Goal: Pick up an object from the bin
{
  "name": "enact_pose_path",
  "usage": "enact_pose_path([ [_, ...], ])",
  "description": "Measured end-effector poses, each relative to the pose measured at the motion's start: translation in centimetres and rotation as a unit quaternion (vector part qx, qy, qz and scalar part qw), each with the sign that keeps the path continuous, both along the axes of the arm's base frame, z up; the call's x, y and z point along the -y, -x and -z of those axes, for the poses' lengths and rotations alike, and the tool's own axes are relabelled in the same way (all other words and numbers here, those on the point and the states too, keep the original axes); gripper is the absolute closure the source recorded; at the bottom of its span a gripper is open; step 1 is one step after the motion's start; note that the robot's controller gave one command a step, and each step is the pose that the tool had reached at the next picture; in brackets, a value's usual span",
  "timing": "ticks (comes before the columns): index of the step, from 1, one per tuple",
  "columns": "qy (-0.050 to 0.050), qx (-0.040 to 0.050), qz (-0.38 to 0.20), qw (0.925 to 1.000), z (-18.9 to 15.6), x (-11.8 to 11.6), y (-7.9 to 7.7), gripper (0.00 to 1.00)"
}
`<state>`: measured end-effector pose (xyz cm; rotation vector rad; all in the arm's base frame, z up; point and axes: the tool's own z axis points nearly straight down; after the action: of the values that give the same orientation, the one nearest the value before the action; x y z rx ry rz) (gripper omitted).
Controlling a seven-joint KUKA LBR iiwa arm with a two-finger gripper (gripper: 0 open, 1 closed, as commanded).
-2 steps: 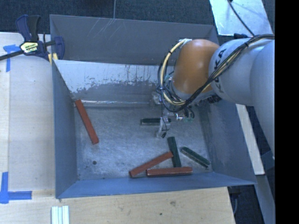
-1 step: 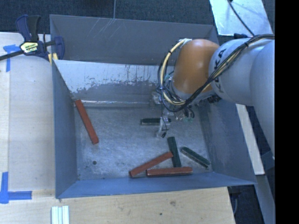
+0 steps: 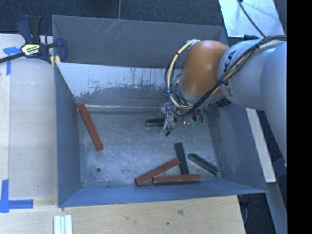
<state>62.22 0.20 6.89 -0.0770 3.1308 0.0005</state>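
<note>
Lying near the front wall of the grey bin (image 3: 146,195), toward its right corner, are two red-brown bars (image 3: 176,179) and two dark green bars (image 3: 182,160) in a loose cluster. Farther back, by the left wall, rests another red-brown bar (image 3: 90,127). Beyond the cluster, toward the back wall, the hand (image 3: 168,126) hangs low just beside a small dark green piece (image 3: 155,122). Whether the hand is open or closed cannot be told, and nothing is visibly held. The pick seems not yet done; gripping and lifting appear to remain.

Pale grey rounded arm (image 3: 261,74), glossy orange dome cover (image 3: 202,69) — yellow and black cables (image 3: 171,73) in loops alongside.
</note>
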Motion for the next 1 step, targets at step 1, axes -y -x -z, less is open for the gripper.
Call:
enact_pose_path([
  [1, 0.0, -0.0002, 0.0, 1.0, -4.33, 0.02, -0.23, 1.0],
])
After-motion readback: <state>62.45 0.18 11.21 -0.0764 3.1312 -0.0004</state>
